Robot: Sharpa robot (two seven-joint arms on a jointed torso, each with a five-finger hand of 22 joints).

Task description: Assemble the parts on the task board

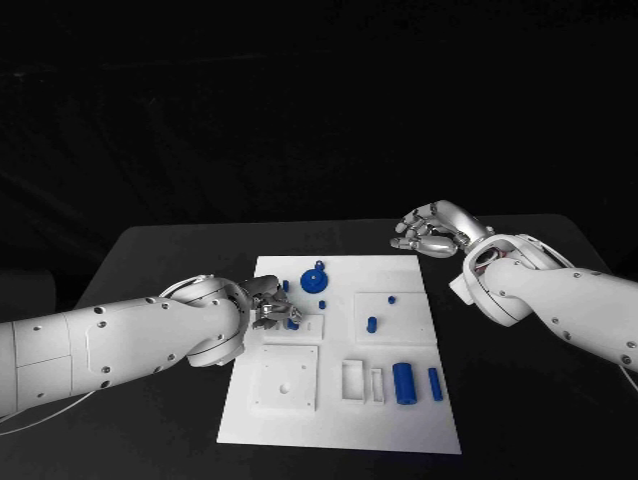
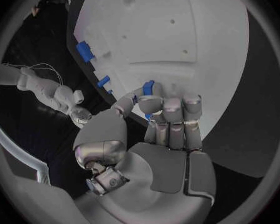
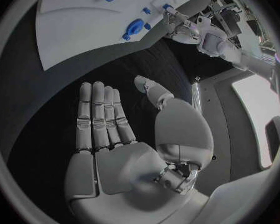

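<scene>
Left wrist view shows the left robot hand pinching a small blue part over the white board; head view shows the right robot hand empty, fingers apart, beyond the board's far corner.

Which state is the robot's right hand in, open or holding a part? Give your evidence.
Open. In the right wrist view the right hand shows a bare palm with its fingers stretched out, over the black table beside the task board.

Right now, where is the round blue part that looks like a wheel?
In the head view, the round blue part lies on the far half of the task board, just beyond the left hand and nearer that hand than the right hand.
</scene>
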